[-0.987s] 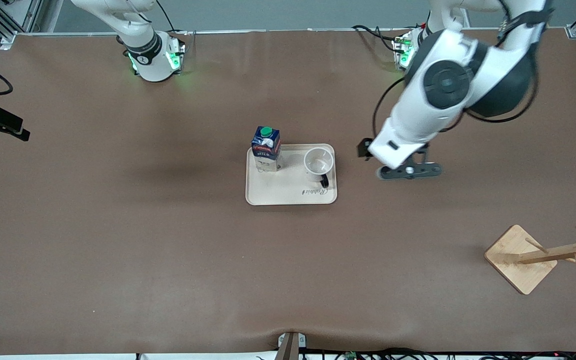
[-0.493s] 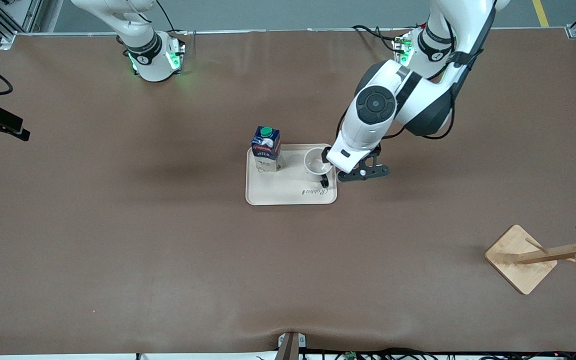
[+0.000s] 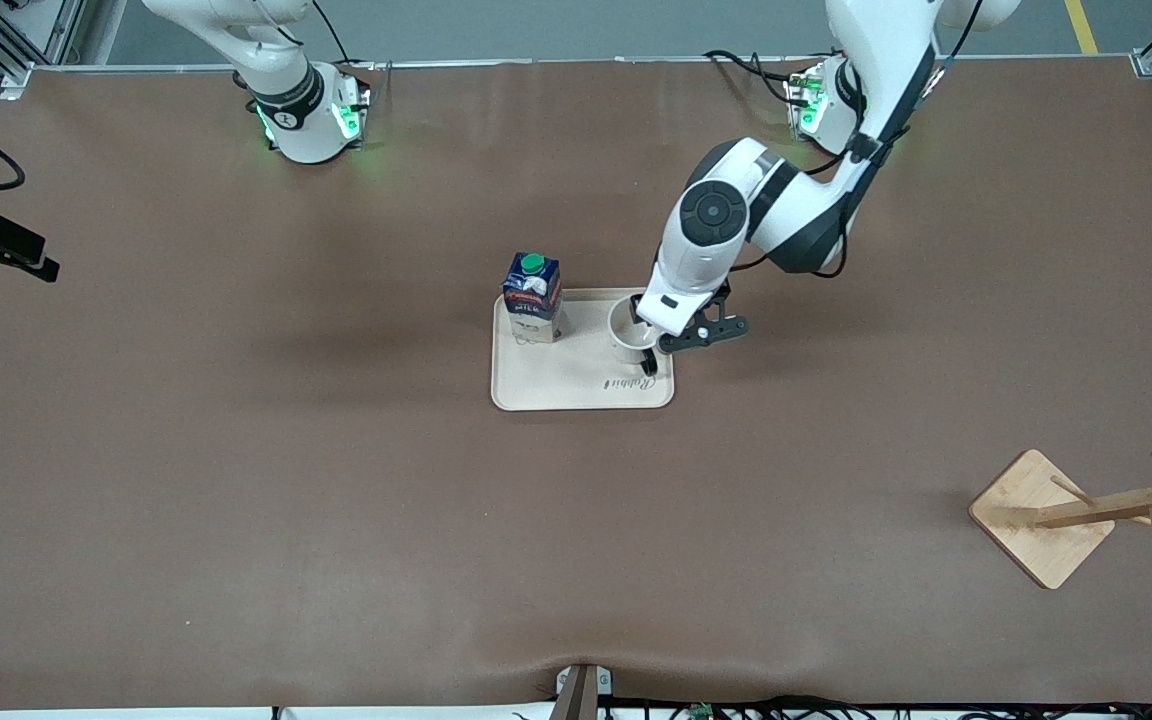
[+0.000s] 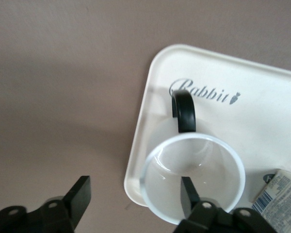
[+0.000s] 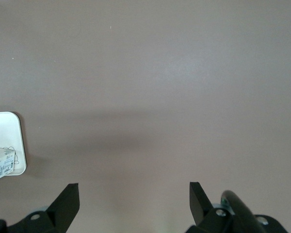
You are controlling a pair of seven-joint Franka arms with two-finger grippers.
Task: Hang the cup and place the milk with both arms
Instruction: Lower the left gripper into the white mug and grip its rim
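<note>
I've reached down to the mug here, nothing is gripped yet. The white mug with the black loop handle [image 3: 633, 331] sits upright on the cream plastic tray w/ rounded corners [image 3: 576, 385], at the tray's end toward the left arm, and the small dark blue milk carton with the green cap [image 3: 532, 297] stands on the same tray beside it, toward the right arm's end. My left hand [image 4: 136, 196] is low over the mug's rim, wide open, one finger [image 4: 188, 195] inside the mug's mouth and the other out over the brown surface [image 3: 236, 480], so the mug wall is between them but not pinched yet. The right hand [image 5: 134, 199] is also open, over bare surface far from the tray, and that arm waits. The wooden peg rack on its square base [image 3: 1086, 512] is well apart from the tray, nearer the front camera, w/ no mug on it. Still to do, I think: grab mug, hang it on a peg, then move the milk.
</note>
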